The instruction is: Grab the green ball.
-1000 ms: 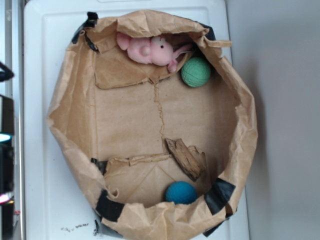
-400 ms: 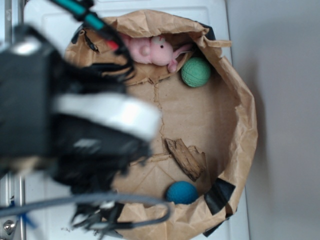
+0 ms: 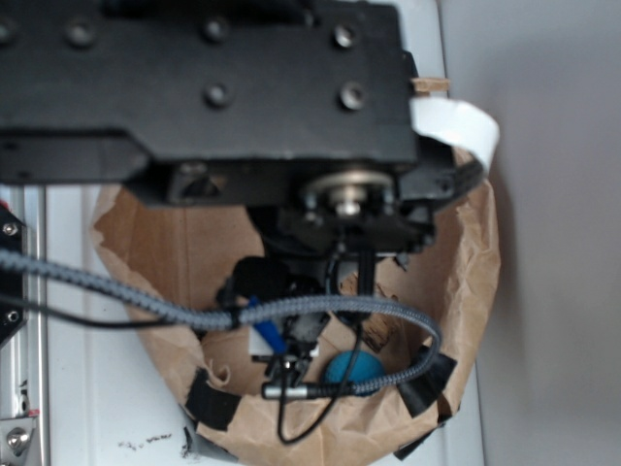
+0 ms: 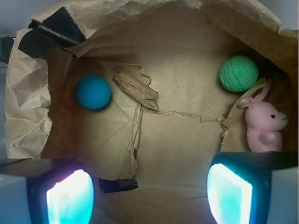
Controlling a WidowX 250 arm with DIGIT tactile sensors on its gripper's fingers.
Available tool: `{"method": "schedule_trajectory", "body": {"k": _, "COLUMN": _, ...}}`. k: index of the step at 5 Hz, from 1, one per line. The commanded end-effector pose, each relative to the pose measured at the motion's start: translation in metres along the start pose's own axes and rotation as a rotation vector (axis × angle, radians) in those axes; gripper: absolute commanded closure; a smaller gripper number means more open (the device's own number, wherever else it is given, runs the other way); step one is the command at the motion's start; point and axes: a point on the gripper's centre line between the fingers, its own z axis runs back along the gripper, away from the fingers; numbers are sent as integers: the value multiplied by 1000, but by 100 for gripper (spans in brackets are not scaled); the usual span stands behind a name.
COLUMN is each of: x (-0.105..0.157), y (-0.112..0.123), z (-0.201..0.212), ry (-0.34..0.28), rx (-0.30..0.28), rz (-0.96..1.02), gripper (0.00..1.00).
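The green ball [image 4: 238, 73] is a light mint, ribbed ball on the floor of the brown paper bag [image 4: 187, 42], at the upper right of the wrist view, just above the pink plush bunny [image 4: 264, 122]. My gripper [image 4: 149, 193] is open and empty, its two glowing pads [image 4: 70, 198] far apart at the bottom of that view, well away from the ball. In the exterior view the arm [image 3: 204, 87] covers the upper bag, so the green ball and the bunny are hidden there.
A darker teal-blue ball [image 4: 94, 92] lies at the left of the bag floor and also shows in the exterior view [image 3: 351, 369]. A piece of wood or bark lies beside it. The bag's crumpled walls, patched with black tape [image 4: 49, 35], ring the floor.
The arm has swung in from the left and now hangs over the bag, hiding the green ball and the bunny in the exterior view. The objects have not moved.
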Motion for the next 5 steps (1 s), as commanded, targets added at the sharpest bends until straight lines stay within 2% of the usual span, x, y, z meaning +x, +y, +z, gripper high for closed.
{"method": "schedule_trajectory", "body": {"k": 1, "x": 6, "y": 6, "z": 15, "ry": -64, "rx": 6, "rz": 18, "gripper": 0}}
{"method": "schedule_trajectory", "body": {"k": 2, "x": 6, "y": 6, "z": 15, "ry": -64, "rx": 6, "rz": 18, "gripper": 0}}
{"method": "schedule_trajectory", "body": {"k": 4, "x": 21, "y": 26, "z": -22, "ry": -154, "rx": -16, "rz": -68, "gripper": 0}}
{"method": "schedule_trajectory", "body": {"k": 5, "x": 30, "y": 36, "z": -42, "ry": -207, "rx": 3, "rz": -94, "gripper": 0}}
